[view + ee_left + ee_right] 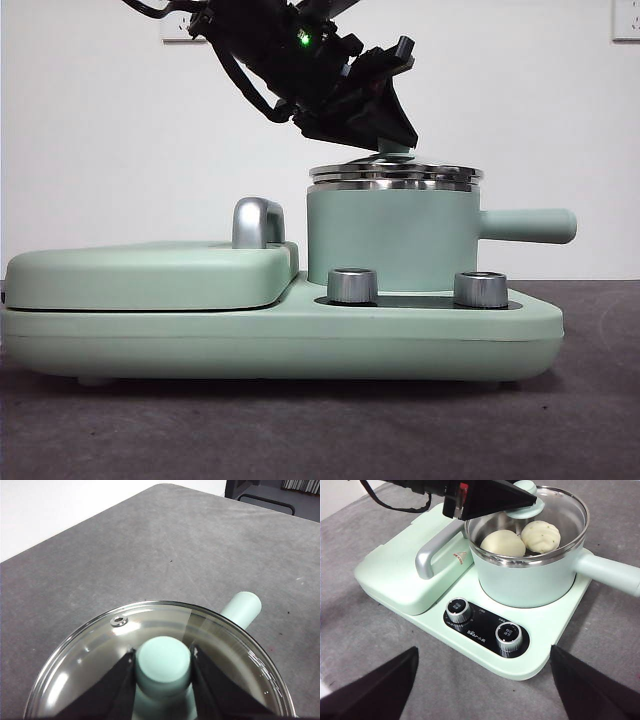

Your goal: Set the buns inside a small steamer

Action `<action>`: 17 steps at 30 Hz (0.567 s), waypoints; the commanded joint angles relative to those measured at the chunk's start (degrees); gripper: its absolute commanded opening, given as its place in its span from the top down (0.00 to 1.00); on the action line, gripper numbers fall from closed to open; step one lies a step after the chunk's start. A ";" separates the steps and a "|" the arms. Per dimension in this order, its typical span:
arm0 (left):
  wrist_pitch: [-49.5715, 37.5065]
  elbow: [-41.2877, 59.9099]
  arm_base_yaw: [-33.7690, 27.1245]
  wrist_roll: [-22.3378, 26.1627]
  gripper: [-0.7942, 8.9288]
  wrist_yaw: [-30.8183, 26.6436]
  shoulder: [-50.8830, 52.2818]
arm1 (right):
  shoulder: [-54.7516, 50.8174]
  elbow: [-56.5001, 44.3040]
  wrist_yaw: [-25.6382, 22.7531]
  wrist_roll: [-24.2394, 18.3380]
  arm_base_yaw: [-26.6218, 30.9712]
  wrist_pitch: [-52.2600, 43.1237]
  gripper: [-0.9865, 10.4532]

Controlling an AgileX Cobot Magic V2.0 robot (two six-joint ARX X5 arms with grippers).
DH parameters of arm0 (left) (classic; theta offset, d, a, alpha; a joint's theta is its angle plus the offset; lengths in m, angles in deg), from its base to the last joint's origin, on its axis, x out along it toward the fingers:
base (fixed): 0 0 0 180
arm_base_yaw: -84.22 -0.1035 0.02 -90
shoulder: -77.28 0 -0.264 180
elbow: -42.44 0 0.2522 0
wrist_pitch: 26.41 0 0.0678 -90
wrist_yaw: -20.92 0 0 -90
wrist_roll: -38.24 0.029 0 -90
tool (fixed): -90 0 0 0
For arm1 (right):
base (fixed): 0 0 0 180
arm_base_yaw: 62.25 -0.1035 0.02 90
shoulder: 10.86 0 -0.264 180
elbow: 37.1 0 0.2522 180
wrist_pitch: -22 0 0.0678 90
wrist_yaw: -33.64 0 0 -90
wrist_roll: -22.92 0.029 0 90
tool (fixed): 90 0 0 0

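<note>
**Seating the glass lid over two buns**

Starting at the left, the flat griddle cover with its chrome handle is seen lying shut on the mint base; it plays no part in this step. Next comes the small steamer, with both buns inside it: the smooth cream bun and the ridged, green-flecked bun, touching each other. The glass lid is held just above or on the steel rim by the left gripper, whose fingers are closed narrowly on the green knob. The right gripper is kept back over the desk, its fingers spread wide and holding nothing.

The lid is judged nearly seated. It should be lowered level, so that its edge meets the rim all round, and the knob released only once no tilt remains.

Farther right, the side handle juts past the base. Open desk lies beyond it, and room above the knob looks clear for a straight upward withdrawal.
</note>
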 commanded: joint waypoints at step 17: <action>1.22 -1.46 0.31 1.66 0.91 -1.11 -1.95 | 0.26 0.59 -0.24 1.77 -0.57 0.63 0.55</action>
